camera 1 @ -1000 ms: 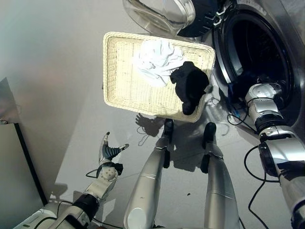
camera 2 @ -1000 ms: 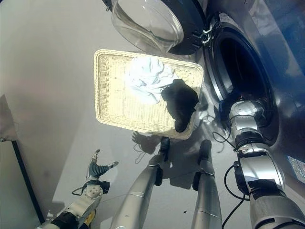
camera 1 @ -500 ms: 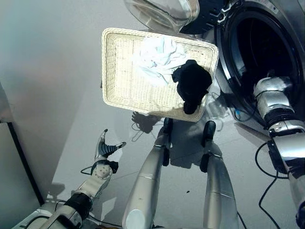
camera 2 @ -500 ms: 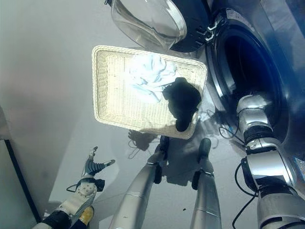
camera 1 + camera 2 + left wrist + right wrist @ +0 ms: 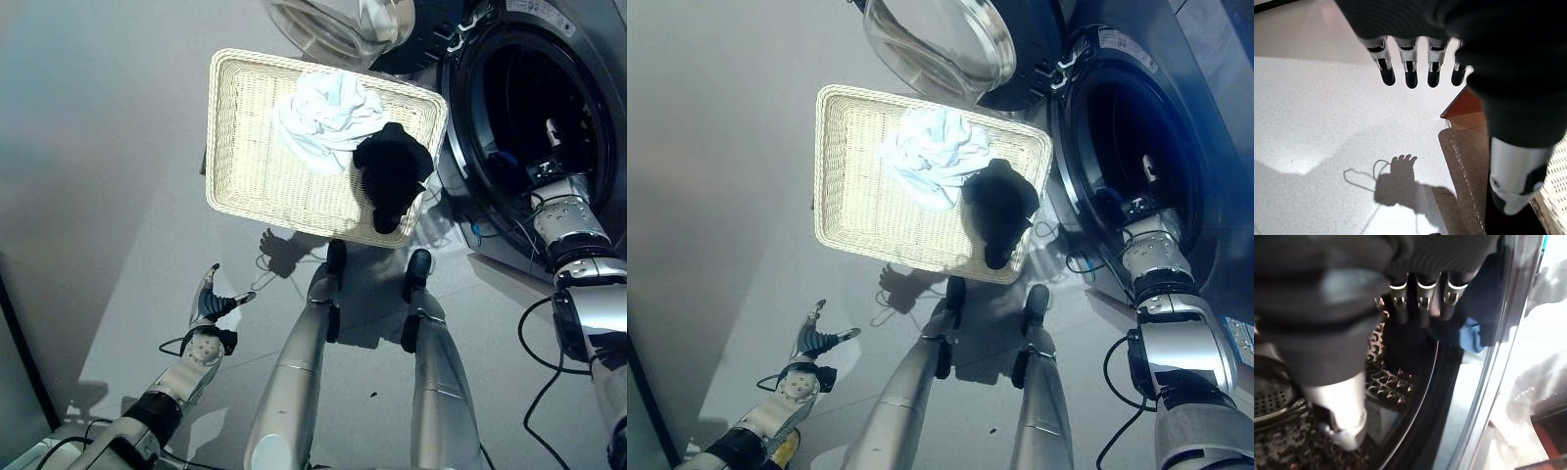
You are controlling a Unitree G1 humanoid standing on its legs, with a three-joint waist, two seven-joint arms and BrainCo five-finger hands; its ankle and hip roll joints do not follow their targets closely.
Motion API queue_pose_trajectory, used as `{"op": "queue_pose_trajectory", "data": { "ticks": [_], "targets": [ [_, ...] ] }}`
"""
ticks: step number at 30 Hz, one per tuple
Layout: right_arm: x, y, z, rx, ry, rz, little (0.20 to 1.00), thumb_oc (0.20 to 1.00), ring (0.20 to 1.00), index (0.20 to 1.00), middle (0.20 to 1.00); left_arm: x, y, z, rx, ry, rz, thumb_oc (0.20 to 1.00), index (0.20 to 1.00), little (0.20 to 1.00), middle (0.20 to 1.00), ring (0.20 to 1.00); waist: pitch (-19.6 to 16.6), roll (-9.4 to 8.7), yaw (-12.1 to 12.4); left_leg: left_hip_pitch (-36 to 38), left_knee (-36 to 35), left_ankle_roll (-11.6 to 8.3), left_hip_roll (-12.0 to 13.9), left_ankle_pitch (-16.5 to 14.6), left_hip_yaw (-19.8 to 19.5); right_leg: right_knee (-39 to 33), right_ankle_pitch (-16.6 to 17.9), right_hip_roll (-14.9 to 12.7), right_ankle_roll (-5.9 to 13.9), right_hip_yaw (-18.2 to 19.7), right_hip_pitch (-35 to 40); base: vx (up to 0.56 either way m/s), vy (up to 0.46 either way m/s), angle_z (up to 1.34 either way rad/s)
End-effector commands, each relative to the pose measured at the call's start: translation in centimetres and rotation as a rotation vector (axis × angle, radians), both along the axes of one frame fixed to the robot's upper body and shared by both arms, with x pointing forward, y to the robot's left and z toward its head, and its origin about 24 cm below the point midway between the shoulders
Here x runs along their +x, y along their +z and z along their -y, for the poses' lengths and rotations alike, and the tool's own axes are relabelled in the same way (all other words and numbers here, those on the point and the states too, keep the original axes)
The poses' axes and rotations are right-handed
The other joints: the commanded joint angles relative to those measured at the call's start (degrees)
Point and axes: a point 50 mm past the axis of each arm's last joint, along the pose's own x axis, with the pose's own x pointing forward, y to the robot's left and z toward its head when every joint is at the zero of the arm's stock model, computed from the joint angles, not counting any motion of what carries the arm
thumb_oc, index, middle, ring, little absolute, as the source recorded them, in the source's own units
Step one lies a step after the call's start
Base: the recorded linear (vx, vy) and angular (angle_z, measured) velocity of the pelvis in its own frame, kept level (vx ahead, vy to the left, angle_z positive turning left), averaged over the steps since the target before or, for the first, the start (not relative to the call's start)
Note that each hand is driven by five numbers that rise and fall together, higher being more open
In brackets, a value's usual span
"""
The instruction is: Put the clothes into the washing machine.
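Clothes, white [image 5: 328, 116] and black [image 5: 392, 176], lie in the basket [image 5: 245, 166]; right hand [image 5: 1422, 303] at the washing machine [image 5: 549, 69] drum, fingers relaxed, left hand [image 5: 1410, 68] spread

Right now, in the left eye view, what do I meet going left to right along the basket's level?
Bare floor → wicker basket → white clothes → black garment → washing machine drum opening, where the right hand reaches in.

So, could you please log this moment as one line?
right hand: open, inside washing machine drum | left hand: open, idle | white garment, black garment: in basket
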Motion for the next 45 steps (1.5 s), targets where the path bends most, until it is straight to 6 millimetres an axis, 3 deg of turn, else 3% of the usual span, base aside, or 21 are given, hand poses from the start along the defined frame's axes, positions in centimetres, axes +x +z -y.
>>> {"op": "queue_pose_trajectory", "data": {
  "ticks": [1,4,5,6,10,14,15,21,22,24,29,31,38,39,45],
  "targets": [
    [-2.1,2.6,2.7,-0.076,-0.040,0.213,1.000,1.000,1.000,1.000,1.000,-0.6,-1.0,0.5,-0.050,0.067,-0.007,1.000,1.000,1.000,1.000,1.000,-1.29,4.96,-1.28,1.71,-3.67,-3.44,-0.10,0.48,-1.00,4.83,-5.44,4.97,-0.78,-5.04,-0.81,-0.02,0.070,-0.02],
    [-2.0,2.6,2.0,-0.056,0.000,0.275,1.000,1.000,1.000,1.000,1.000,-0.7,-1.1,0.6,-0.056,0.074,0.000,1.000,1.000,1.000,1.000,1.000,-1.29,4.95,-1.46,1.90,-3.97,-3.43,-0.06,0.52,-0.67,4.55,-5.31,5.02,-0.71,-4.90,-0.74,-0.02,0.061,-0.04],
    [-1.5,1.7,-0.1,0.017,0.124,0.388,1.000,1.000,1.000,1.000,1.000,-0.5,-0.9,1.1,-0.094,0.099,0.042,1.000,1.000,1.000,1.000,1.000,-1.29,4.88,-2.29,2.22,-4.31,-3.48,-0.16,0.44,-0.27,3.79,-4.93,5.19,-0.47,-4.38,-0.62,-0.04,0.108,-0.06],
    [-1.3,0.6,-1.1,0.034,0.163,0.398,1.000,1.000,1.000,1.000,1.000,-0.4,-0.6,1.4,-0.114,0.112,0.077,1.000,1.000,1.000,1.000,1.000,-1.29,4.77,-2.62,2.41,-4.41,-3.43,-0.26,0.44,-0.13,3.48,-4.75,5.29,-0.41,-4.09,-0.51,-0.07,0.123,-0.06],
    [-1.3,-2.3,-3.1,0.010,0.219,0.345,1.000,1.000,1.000,1.000,1.000,0.1,0.9,1.4,-0.175,0.183,0.232,1.000,1.000,1.000,1.000,1.000,-1.29,4.33,-3.40,3.05,-4.90,-3.30,-0.40,0.44,0.35,2.38,-4.09,5.40,-0.28,-3.53,-0.01,-0.03,0.056,-0.04],
    [-1.8,-6.4,-5.3,-0.061,0.266,0.220,1.000,1.000,1.000,1.000,1.000,0.6,4.6,0.9,-0.114,0.262,0.495,1.000,1.000,1.000,1.000,1.000,-1.29,3.32,-4.04,3.94,-5.66,-3.25,-0.47,0.58,0.96,0.62,-3.08,5.39,-0.24,-3.26,0.95,-0.04,0.045,-0.03],
    [-2.4,-8.8,-6.5,-0.075,0.298,0.149,1.000,1.000,1.000,1.000,1.000,1.0,6.9,0.9,-0.042,0.275,0.623,1.000,1.000,1.000,1.000,1.000,-1.29,2.71,-4.37,4.01,-5.90,-3.16,-0.60,0.58,1.02,-0.35,-2.40,5.44,-0.23,-3.05,1.18,-0.03,0.026,-0.03],
    [-3.8,-13.2,-9.3,-0.091,0.374,0.007,1.000,1.000,1.000,1.000,1.000,1.8,10.5,1.0,0.083,0.286,0.766,1.000,1.000,1.000,1.000,1.000,-1.29,1.04,-5.72,4.62,-6.02,-3.16,-0.71,0.25,1.50,-2.24,-0.90,5.42,-0.01,-2.48,1.91,-0.03,0.045,-0.06],
    [-4.3,-14.6,-10.6,-0.094,0.417,-0.045,1.000,1.000,1.000,1.000,1.000,2.5,11.7,1.0,0.108,0.297,0.790,1.000,1.000,1.000,1.000,1.000,-1.29,0.48,-6.57,4.66,-6.44,-3.19,-0.64,0.72,2.07,-3.13,0.08,5.57,0.00,-2.14,1.89,-0.01,0.106,-0.11],
    [-5.1,-16.2,-11.5,-0.113,0.451,-0.103,1.000,1.000,1.000,1.000,1.000,3.2,12.5,0.8,0.112,0.307,0.784,1.000,1.000,1.000,1.000,1.000,-1.29,-0.05,-7.55,5.26,-6.44,-3.31,-0.57,0.17,2.55,-3.31,-0.20,5.78,0.15,-1.61,2.36,-0.02,0.102,-0.15],
    [-6.1,-17.7,-13.0,-0.183,0.506,-0.179,1.000,1.000,1.000,1.000,1.000,4.4,13.3,-0.1,0.093,0.349,0.742,1.000,1.000,1.000,1.000,1.000,-1.29,-0.96,-9.50,5.51,-6.80,-3.55,-0.26,0.60,3.88,-4.65,1.12,5.96,0.30,-0.66,2.34,-0.01,0.081,-0.13],
    [-7.0,-19.3,-13.3,-0.207,0.550,-0.243,1.000,1.000,1.000,1.000,1.000,5.3,13.1,-1.5,0.107,0.397,0.649,1.000,1.000,1.000,1.000,1.000,-1.29,-1.69,-11.30,6.94,-6.99,-3.80,-0.05,-0.10,5.02,-5.98,1.45,6.28,0.50,0.29,3.40,0.02,0.128,-0.16],
    [-7.6,-20.1,-13.3,-0.277,0.614,-0.295,1.000,1.000,1.000,1.000,1.000,7.2,13.8,-3.9,0.118,0.472,0.510,1.000,1.000,1.000,1.000,1.000,-1.29,-2.82,-13.96,7.26,-5.89,-4.11,0.15,-0.92,7.09,-7.21,2.33,6.40,0.58,1.67,3.47,0.00,0.097,-0.12],
    [-7.7,-20.4,-13.3,-0.286,0.633,-0.307,1.000,1.000,1.000,1.000,1.000,8.1,14.6,-5.2,0.114,0.513,0.439,1.000,1.000,1.000,1.000,1.000,-1.29,-3.54,-15.34,6.84,-4.41,-4.16,0.25,-1.62,7.90,-6.88,2.30,6.61,0.44,2.27,3.01,0.00,0.090,-0.10],
    [-7.6,-20.5,-13.4,-0.297,0.675,-0.310,1.000,1.000,1.000,1.000,1.000,9.1,17.3,-8.6,0.074,0.647,0.315,1.000,1.000,1.000,1.000,1.000,-1.29,-5.53,-18.77,4.70,0.98,-4.06,0.90,-4.34,9.49,-5.44,2.30,7.01,-0.16,4.29,0.34,0.01,0.090,-0.13]
  ]
}}
